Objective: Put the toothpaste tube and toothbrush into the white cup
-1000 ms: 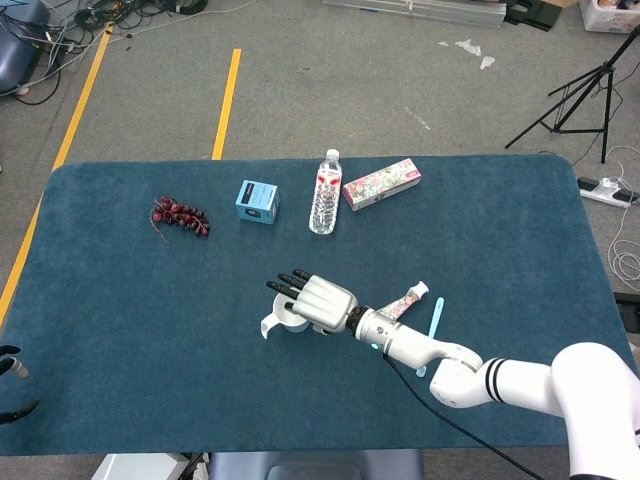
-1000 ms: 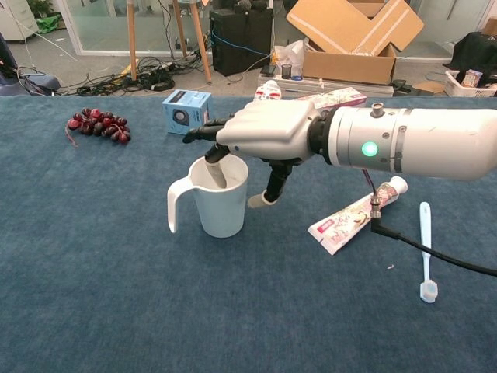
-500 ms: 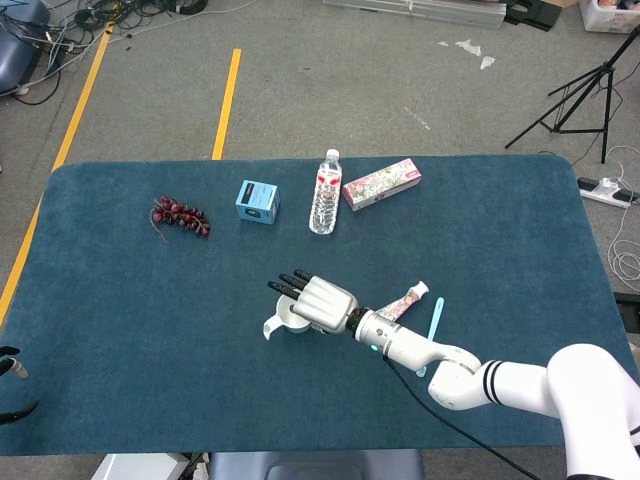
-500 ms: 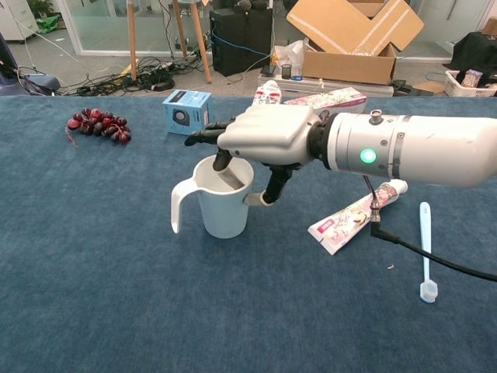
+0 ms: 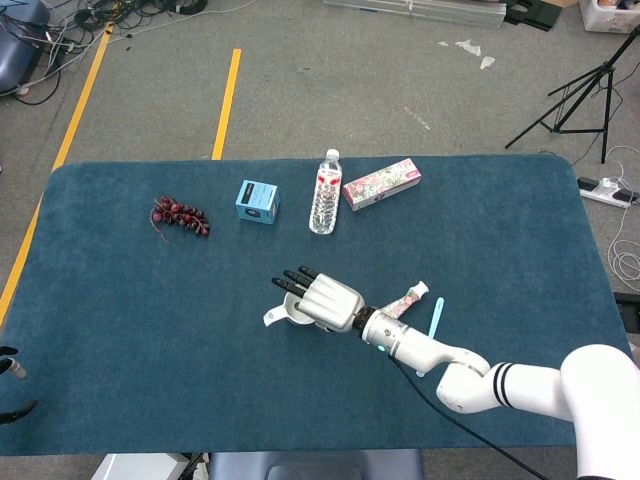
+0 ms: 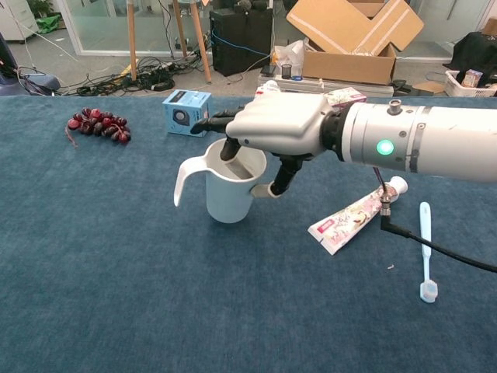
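Observation:
The white cup (image 6: 225, 194) sits near the table's middle, tipped a little with its handle to the left; in the head view the cup (image 5: 285, 312) is mostly covered. My right hand (image 6: 279, 128) pinches its rim, one finger inside and the thumb outside, also seen as the right hand (image 5: 328, 300) from above. The toothpaste tube (image 6: 353, 217) lies flat to the right of the cup, and the toothbrush (image 6: 424, 249) lies further right. Only dark fingertips of my left hand (image 5: 12, 385) show at the lower left edge.
Grapes (image 5: 180, 215), a blue box (image 5: 257, 201), a water bottle (image 5: 325, 192) and a patterned carton (image 5: 381, 183) stand along the far side. A black cable (image 6: 443, 250) trails from the right wrist across the cloth near the toothbrush.
The right hand has closed on the cup's rim and raised it slightly, shifting it rightward and tilting it. Toothpaste and toothbrush have not moved.

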`<action>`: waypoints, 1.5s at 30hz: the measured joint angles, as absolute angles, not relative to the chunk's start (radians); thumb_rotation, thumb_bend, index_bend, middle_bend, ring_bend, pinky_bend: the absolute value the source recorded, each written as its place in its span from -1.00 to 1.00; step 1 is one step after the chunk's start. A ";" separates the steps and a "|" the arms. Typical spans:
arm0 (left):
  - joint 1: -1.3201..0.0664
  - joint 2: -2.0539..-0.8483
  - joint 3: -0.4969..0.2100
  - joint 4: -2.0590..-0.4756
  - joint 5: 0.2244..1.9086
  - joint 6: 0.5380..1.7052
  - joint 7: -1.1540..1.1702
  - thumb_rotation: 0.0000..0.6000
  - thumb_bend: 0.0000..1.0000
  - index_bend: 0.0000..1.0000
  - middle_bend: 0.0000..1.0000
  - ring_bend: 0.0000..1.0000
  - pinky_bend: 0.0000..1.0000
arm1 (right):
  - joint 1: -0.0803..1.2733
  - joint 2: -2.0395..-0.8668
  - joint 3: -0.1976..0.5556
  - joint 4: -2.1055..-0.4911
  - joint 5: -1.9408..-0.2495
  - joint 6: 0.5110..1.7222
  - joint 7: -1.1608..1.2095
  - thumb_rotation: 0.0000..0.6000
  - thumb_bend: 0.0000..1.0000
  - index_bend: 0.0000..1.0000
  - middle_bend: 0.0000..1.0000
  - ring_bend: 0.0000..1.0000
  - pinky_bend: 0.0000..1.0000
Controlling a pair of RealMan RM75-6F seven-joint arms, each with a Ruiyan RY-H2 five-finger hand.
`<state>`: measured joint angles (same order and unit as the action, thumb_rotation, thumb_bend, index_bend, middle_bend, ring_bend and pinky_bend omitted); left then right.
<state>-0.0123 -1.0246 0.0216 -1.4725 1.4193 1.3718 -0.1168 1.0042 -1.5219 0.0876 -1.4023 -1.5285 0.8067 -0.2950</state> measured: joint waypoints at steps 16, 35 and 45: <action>-0.018 -1.028 0.018 -1.488 1.406 1.357 -0.093 1.00 -1.00 -0.02 -0.46 -0.59 -0.42 | 0.933 -1.275 0.058 -1.702 -1.482 0.826 -0.373 1.00 -0.45 0.40 -0.98 -1.00 -0.68; -0.022 -1.036 0.014 -1.493 1.393 1.347 -0.067 1.00 -1.00 -0.02 -0.46 -0.59 -0.42 | 0.834 -1.091 -0.093 -1.896 -1.610 0.810 -0.377 1.00 -0.45 0.40 -0.97 -1.00 -0.68; -0.023 -1.040 0.014 -1.492 1.391 1.344 -0.065 1.00 -1.00 -0.02 -0.47 -0.59 -0.42 | 0.804 -1.077 -0.133 -1.889 -1.687 0.814 -0.326 1.00 -0.45 0.40 -0.97 -1.00 -0.68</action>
